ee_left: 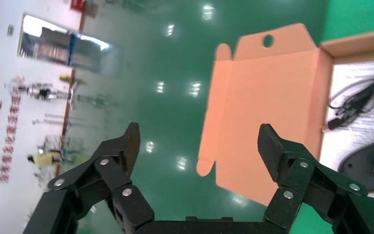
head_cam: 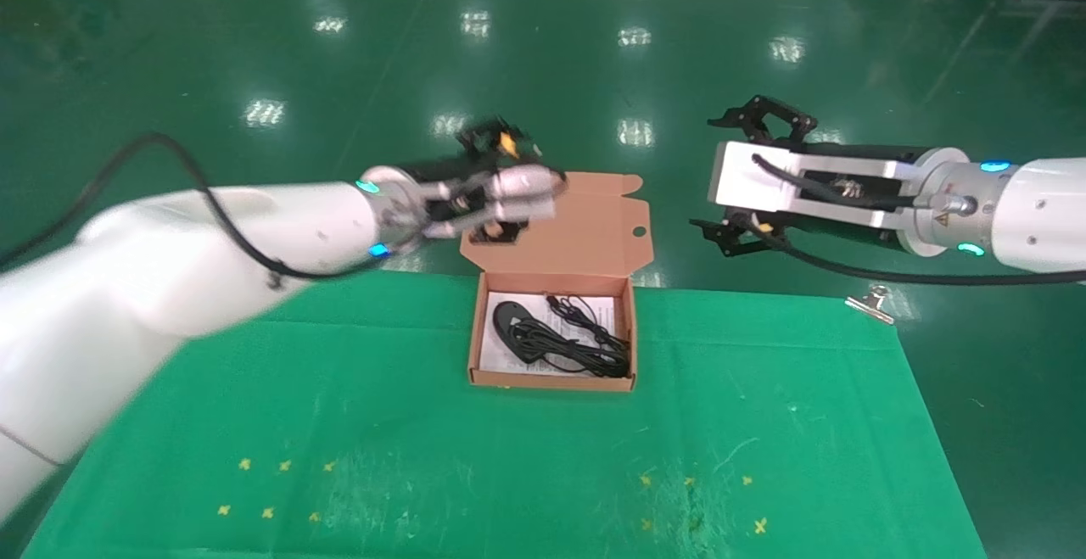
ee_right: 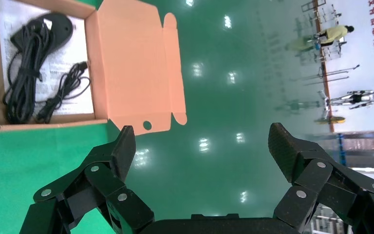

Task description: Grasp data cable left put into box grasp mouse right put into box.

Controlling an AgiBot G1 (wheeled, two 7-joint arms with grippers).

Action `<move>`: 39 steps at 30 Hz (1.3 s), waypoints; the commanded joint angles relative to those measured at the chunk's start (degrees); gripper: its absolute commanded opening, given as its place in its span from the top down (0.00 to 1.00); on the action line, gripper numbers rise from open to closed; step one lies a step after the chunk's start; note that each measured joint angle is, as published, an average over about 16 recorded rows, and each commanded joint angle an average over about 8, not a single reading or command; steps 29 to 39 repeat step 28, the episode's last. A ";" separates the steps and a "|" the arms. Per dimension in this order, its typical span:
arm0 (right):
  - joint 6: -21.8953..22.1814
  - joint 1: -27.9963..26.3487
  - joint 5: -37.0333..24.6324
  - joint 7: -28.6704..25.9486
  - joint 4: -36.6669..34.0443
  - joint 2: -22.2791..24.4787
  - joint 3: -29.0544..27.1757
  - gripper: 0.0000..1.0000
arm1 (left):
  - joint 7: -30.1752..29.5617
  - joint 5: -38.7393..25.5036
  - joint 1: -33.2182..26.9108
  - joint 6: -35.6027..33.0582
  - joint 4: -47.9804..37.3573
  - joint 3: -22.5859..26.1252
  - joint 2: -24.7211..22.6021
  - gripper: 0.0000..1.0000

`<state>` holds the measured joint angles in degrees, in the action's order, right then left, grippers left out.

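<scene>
Left gripper [ee_left: 197, 146] stands spread and empty, raised over the lid of the box [head_cam: 475, 347]; the mouse [head_cam: 512, 321] and data cable [head_cam: 585, 321] lie inside, below and nearer; right gripper [ee_right: 202, 153] likewise splayed, empty, clear to the box's right; both items appear stowed.

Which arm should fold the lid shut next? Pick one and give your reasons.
Left, probably. The left gripper hangs open right at the lid of the box, while the right gripper, also open, sits farther off to the side. The mouse and data cable already lie inside.
</scene>
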<state>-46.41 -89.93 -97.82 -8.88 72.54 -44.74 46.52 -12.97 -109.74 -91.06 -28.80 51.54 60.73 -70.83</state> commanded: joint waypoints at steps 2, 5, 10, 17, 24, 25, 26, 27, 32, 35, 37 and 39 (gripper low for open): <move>-1.58 0.90 1.97 -0.04 0.12 0.32 -1.09 0.00 | 0.07 2.49 0.97 -1.99 0.83 -1.73 1.40 0.00; -3.67 2.42 4.96 -0.14 0.17 0.84 -2.71 0.00 | 0.19 6.11 2.55 -5.03 2.01 -4.11 3.30 0.00; -7.13 4.94 9.91 -0.31 0.26 1.71 -5.41 0.00 | 0.39 12.12 5.17 -10.07 3.96 -8.06 6.47 0.00; -12.01 8.49 16.90 -0.54 0.38 2.92 -9.22 0.00 | 0.67 20.58 8.86 -17.18 6.70 -13.62 10.92 0.00; -16.85 12.03 23.84 -0.78 0.49 4.13 -13.00 0.00 | 0.94 28.99 12.53 -24.24 9.43 -19.15 15.35 0.00; -17.55 12.53 24.84 -0.82 0.51 4.30 -13.55 0.00 | 0.98 30.21 13.06 -25.26 9.82 -19.95 15.98 0.00; -17.91 12.79 25.35 -0.83 0.52 4.39 -13.82 0.00 | 1.00 30.82 13.33 -25.78 10.02 -20.35 16.31 0.00; -18.25 13.04 25.83 -0.85 0.53 4.48 -14.09 0.00 | 1.02 31.41 13.59 -26.27 10.21 -20.74 16.62 0.00; -18.59 13.29 26.33 -0.87 0.54 4.56 -14.36 0.00 | 1.04 32.01 13.85 -26.78 10.41 -21.14 16.93 0.00; -18.59 13.29 26.33 -0.87 0.54 4.56 -14.36 0.00 | 1.04 32.01 13.85 -26.78 10.41 -21.14 16.93 0.00; -18.59 13.29 26.33 -0.87 0.54 4.56 -14.36 0.00 | 1.04 32.01 13.85 -26.78 10.41 -21.14 16.93 0.00; -18.59 13.29 26.33 -0.87 0.54 4.56 -14.36 0.00 | 1.04 32.01 13.85 -26.78 10.41 -21.14 16.93 0.00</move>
